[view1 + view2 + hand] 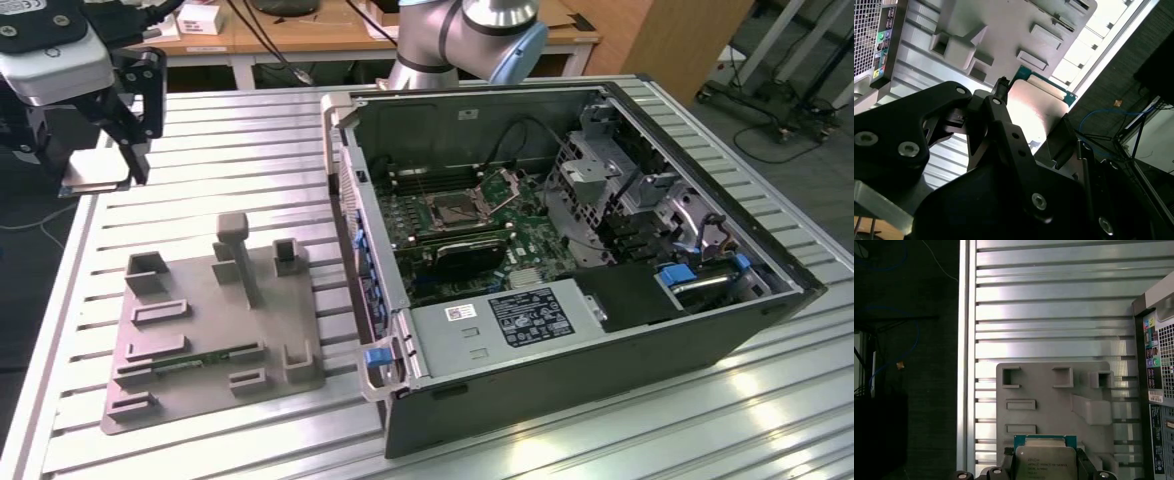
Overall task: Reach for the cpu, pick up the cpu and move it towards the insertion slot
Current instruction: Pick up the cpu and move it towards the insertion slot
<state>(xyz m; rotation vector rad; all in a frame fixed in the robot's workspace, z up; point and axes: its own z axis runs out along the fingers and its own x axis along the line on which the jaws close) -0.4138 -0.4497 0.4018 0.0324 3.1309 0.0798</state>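
My gripper (99, 168) hangs high over the slatted table at the exterior view's far left, shut on the cpu (94, 177). The cpu is a flat square chip with a silver top (1036, 107) and a green rim, held between two black fingers (999, 117). In the first wrist view the cpu (1045, 461) sits above the grey tray (1054, 405). The insertion slot (454, 208) is a dark square socket with a raised metal bracket. It lies on the green board inside the open computer case, well to the exterior view's right of the gripper.
The grey tray (214, 330) with upright posts sits below the gripper and holds a green memory stick (200, 358). The open case (587, 300) has tall walls. The arm's base (467, 40) stands behind it. The table's edge (966, 365) drops off beside the tray.
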